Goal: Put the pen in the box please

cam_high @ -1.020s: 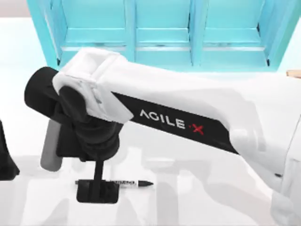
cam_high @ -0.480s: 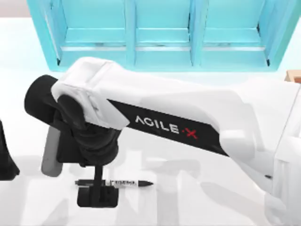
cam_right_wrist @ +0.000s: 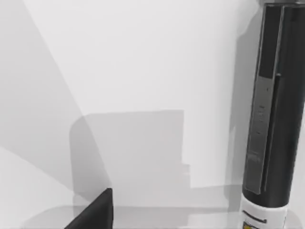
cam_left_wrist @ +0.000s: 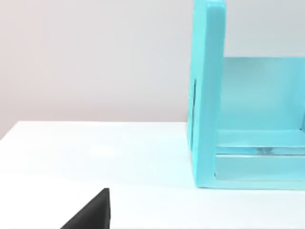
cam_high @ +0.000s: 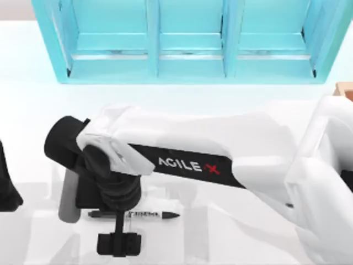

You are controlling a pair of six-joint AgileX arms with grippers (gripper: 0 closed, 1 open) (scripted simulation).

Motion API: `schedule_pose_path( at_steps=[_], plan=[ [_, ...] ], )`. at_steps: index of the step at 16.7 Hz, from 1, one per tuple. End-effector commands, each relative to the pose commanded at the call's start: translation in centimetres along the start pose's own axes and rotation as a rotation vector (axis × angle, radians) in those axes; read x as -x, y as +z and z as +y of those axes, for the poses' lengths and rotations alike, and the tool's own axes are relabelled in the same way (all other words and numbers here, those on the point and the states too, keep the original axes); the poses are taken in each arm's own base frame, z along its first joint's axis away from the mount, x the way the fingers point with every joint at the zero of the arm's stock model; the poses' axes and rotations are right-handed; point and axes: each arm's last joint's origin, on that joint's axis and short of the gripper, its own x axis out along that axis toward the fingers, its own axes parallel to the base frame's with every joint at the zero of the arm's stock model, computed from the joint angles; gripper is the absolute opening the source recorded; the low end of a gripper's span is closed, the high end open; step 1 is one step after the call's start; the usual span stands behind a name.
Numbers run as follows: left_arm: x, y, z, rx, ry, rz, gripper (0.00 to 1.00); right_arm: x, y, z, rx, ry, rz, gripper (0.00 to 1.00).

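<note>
Right pincer (cam_high: 118,243), at the end of the white AgileX right arm (cam_high: 220,160) that reaches across from the top view's right, is low over the front-left part of the white desk (cam_high: 27,110). Its black fingers lie just in front of the pen (cam_high: 144,214), toward the near edge of the desk; whether they are spread or closed cannot be told. A black finger tip (cam_right_wrist: 93,212) shows at the edge of the right wrist view.

The pen lies flat on the desk, along the left-right line of the top view, its pointed tip toward the right and its white lettered band near the middle. The black wrist of the right arm overlaps its left end from above. In the right wrist view the pen's (cam_right_wrist: 274,119) black barrel and the start of the white band appear close by, resting on the desk.

The left pincer (cam_high: 6,182) is parked at the left edge of the desk, a dark form.

The teal shelf unit (cam_high: 187,38) with three compartments stands along the far side of the desk. A corner of the box (cam_high: 345,88) appears at the right edge, well apart from the pen.
</note>
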Motion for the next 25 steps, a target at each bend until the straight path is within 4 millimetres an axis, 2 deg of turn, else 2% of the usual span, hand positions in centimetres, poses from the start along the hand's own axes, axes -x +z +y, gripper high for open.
schedule_pose_path(
  at_steps=[4,17,25],
  plan=[
    [0.00,0.00,0.00,0.000,0.000,0.000,1.00,-0.25,-0.04,0.02,0.000,0.000,0.001,1.00],
    [0.00,0.00,0.00,0.000,0.000,0.000,1.00,-0.25,-0.04,0.02,0.000,0.000,0.001,0.02],
    [0.00,0.00,0.00,0.000,0.000,0.000,1.00,-0.25,-0.04,0.02,0.000,0.000,0.001,0.00]
  ],
)
